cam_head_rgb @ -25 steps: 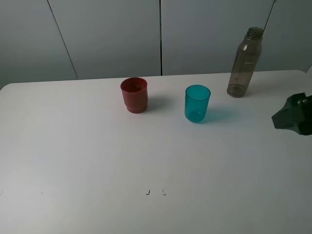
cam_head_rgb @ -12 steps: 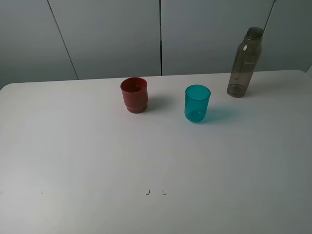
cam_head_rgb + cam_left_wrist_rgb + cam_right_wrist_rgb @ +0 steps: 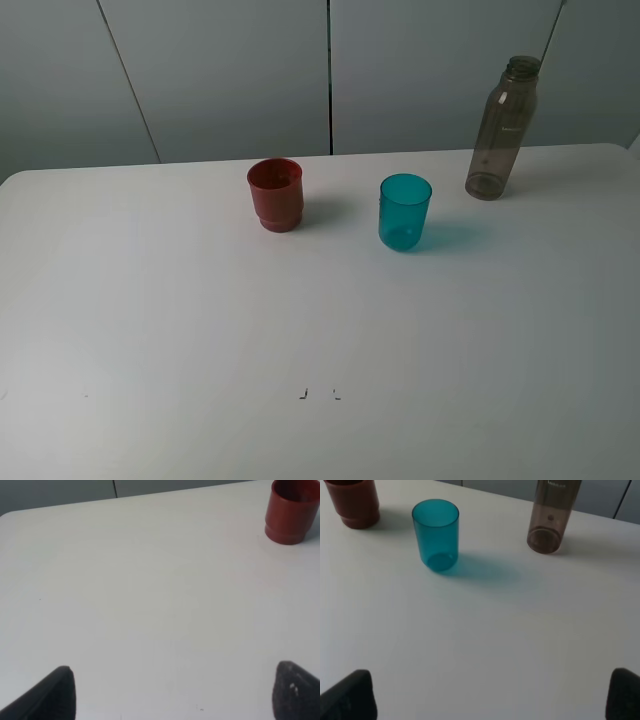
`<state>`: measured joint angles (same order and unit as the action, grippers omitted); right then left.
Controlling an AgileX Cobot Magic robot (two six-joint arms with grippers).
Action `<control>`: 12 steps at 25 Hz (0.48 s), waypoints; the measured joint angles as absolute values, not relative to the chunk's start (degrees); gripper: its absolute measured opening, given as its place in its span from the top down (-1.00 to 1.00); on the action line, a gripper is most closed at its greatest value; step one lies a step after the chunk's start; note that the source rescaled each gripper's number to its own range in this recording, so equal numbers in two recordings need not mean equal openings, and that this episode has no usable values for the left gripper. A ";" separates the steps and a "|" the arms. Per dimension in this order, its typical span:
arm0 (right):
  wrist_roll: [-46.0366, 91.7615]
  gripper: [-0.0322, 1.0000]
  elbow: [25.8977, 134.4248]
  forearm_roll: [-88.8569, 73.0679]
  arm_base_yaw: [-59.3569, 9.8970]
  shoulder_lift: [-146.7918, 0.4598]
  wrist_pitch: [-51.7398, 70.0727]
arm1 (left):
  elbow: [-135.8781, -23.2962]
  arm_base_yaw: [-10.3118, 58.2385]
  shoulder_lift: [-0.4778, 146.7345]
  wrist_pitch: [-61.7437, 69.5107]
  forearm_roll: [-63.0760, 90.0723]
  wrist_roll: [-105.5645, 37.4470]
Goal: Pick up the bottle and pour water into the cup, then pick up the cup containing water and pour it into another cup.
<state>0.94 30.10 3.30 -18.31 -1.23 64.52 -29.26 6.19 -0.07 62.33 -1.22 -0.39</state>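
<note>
Bottle [image 3: 551, 515] stands upright, well apart from the wide-open, empty right gripper [image 3: 490, 695].

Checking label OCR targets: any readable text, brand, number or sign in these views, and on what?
Bottle: a small pale print near the upper body, too blurred to read.
Table: two tiny dark marks near the front edge, not legible as characters.
Red cup and teal cup: no text.

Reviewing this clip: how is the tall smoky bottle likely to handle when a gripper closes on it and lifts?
The bottle stands tall on a narrow base, so a sideways nudge could probably tip it. Its smooth translucent plastic wall looks thin, likely slippery and slightly yielding under squeeze. It looks nearly empty, so it is probably light, though the fill cannot be judged for certain.
</note>
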 joint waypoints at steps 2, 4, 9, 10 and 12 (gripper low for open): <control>0.82 -1.00 29.38 2.08 -18.31 -0.28 63.64 | -29.26 6.19 -0.07 62.33 -1.22 -0.39; 0.00 -1.00 29.38 1.49 -18.31 -0.19 63.21 | -29.26 6.19 -0.07 62.33 -1.22 -0.39; -1.02 -1.00 29.38 0.80 -17.71 -0.05 62.85 | -29.26 6.19 -0.07 62.33 -1.22 -0.39; -1.29 -1.00 29.38 0.80 -16.99 -0.05 62.85 | -29.26 6.19 -0.07 62.33 -1.22 -0.39; -1.41 -1.00 29.38 0.76 -14.96 -0.05 62.85 | -29.26 6.19 -0.07 62.33 -1.22 -0.39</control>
